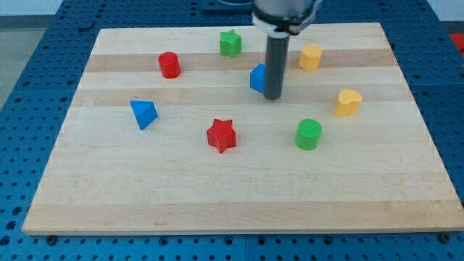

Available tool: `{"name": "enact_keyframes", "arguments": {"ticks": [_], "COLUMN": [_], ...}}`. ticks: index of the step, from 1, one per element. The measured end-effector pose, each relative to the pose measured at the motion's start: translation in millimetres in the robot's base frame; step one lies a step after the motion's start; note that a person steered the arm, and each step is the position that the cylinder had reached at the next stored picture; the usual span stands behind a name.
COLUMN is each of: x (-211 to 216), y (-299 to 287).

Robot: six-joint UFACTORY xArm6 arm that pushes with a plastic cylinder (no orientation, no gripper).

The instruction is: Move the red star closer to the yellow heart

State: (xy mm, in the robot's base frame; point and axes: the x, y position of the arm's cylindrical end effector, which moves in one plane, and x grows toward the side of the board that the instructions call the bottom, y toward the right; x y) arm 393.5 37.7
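The red star (222,135) lies near the middle of the wooden board (239,203). The yellow heart (348,102) lies at the view's right, well apart from the star. My tip (273,97) is above and to the right of the red star, right beside a blue block (258,78) that the rod partly hides. The tip is not touching the star.
A green cylinder (308,134) lies between the star and the heart, slightly lower. A blue triangular block (143,114) is at the left, a red cylinder (169,65) at the upper left, a green star (230,43) at the top, a yellow block (310,56) at the upper right.
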Motion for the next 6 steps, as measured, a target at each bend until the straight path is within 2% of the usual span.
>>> {"name": "enact_keyframes", "arguments": {"ticks": [2, 3, 6], "x": [31.4, 73.9, 128.1], "y": [-77.1, -94.8, -159.4]}}
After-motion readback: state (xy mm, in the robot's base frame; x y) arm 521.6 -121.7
